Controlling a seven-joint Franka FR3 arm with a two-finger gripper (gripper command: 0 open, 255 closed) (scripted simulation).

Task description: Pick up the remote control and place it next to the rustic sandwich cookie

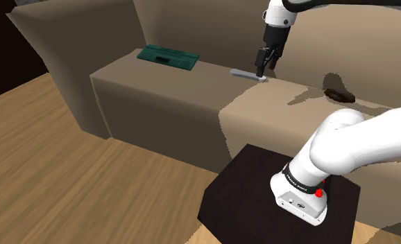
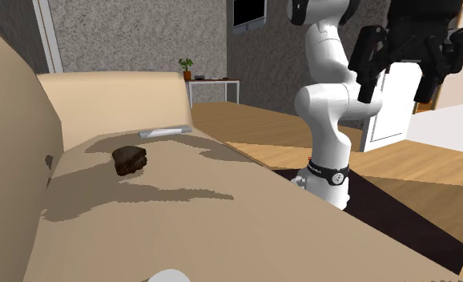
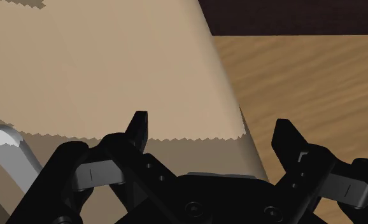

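Shoulder view: the slim grey remote control (image 1: 249, 73) lies on the beige sofa seat (image 1: 164, 90), with the black two-finger hand (image 1: 261, 71) above it. The lumpy dark brown cookie (image 1: 338, 92) sits well apart from the remote. Second exterior view: the remote is beyond the cookie. Wrist view: the hand's wide open and holding nothing, remote off beside one finger.

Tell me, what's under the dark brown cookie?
The cookie lies on the tan sofa seat, with its shadow beside it. The patch of seat right underneath is covered by the cookie.
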